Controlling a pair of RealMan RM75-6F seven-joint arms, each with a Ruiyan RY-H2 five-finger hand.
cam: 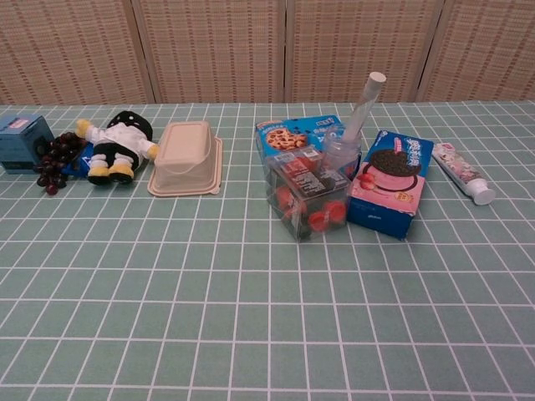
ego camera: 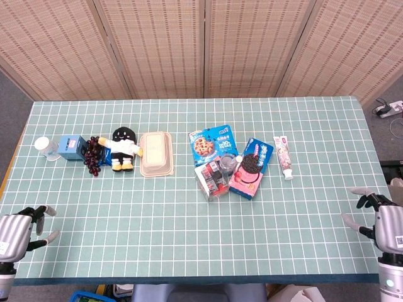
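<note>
My left hand [ego camera: 16,229] hangs at the table's near left corner, fingers apart and holding nothing. At the near right corner my right hand [ego camera: 385,220] is likewise spread and empty; the chest view shows neither hand. Across the middle of the green gridded table [ego camera: 157,214] lie a plush doll [ego camera: 123,148], a beige lidded container [ego camera: 156,153], a blue cookie box [ego camera: 212,142], a pink cookie box [ego camera: 252,167], a clear box of red items [ego camera: 214,178] and a toothpaste tube [ego camera: 284,156]. The tube is the item closest to my right hand, well apart from it.
A clear cup [ego camera: 45,148], a small blue box [ego camera: 72,148] and dark grapes [ego camera: 94,153] sit at the far left. A small jar with a white tube [cam: 349,138] stands between the cookie boxes. Woven screens [ego camera: 201,44] back the table.
</note>
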